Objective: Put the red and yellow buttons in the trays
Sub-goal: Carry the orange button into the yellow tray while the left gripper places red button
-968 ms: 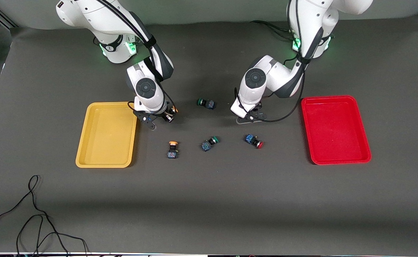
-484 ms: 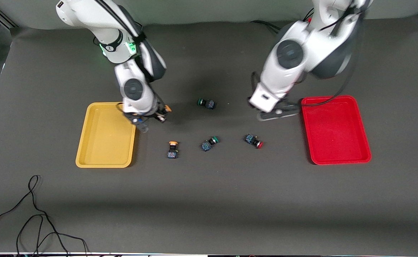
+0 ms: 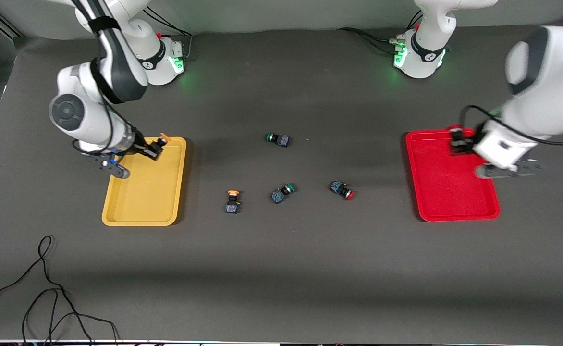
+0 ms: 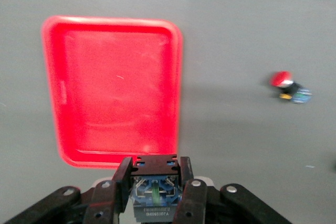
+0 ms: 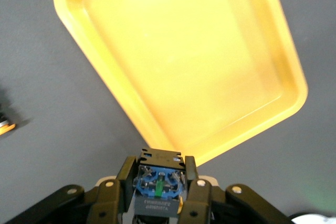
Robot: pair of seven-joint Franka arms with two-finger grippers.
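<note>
- The right gripper (image 3: 152, 148) is held in the air over the shallow yellow plastic tray (image 3: 132, 218), above the corner of that tray nearest the right arm's base; in the right wrist view the right gripper (image 5: 158, 186) is seen clamped on the dark blue-black body of a small orange-yellow-capped push-button switch (image 3: 161, 140), its two fingers pressed against opposite sides of the body.
- The left gripper (image 3: 458, 144) is held in the air over the shallow red plastic tray (image 3: 454, 217), above the tray's rim that lies farthest from the front camera; in the left wrist view the left gripper (image 4: 155, 182) is seen closed on the blocky body of a small red-capped push-button switch (image 4: 155, 184), with the fingers tight on both sides.
- Four more switches are left on the dark grey table mat (image 3: 281, 269) between the two trays.
- A second orange-yellow-capped switch (image 3: 232, 201) is found at about four o'clock from the yellow tray, near it but apart.
- A second red-capped switch (image 3: 342, 189) is found at about nine o'clock from the red tray, well apart from its rim.
- A green-capped switch (image 3: 282, 192) lies between those two, and another green-capped switch (image 3: 277, 139) lies at roughly twelve o'clock from it, farther from the front camera.
</note>
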